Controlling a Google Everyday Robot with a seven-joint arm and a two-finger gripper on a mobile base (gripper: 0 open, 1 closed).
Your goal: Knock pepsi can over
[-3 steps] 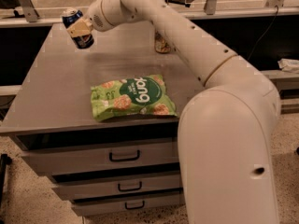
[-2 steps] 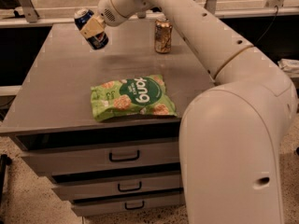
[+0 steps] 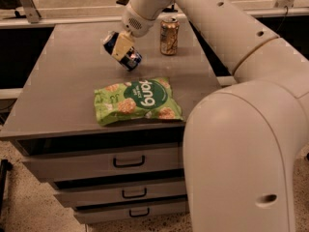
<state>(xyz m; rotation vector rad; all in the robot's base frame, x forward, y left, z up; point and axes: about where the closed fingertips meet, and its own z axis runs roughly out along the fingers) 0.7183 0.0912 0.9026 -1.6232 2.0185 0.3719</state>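
Pincer clamped on the tilted pepsi can over the bench; I'd lay it sideways, clear of the bag.

Likely a robotics lab: a grey drawer cabinet, speckled floor, metal frame legs behind. The gripper clasps the tilted pepsi can above the cabinet's top.
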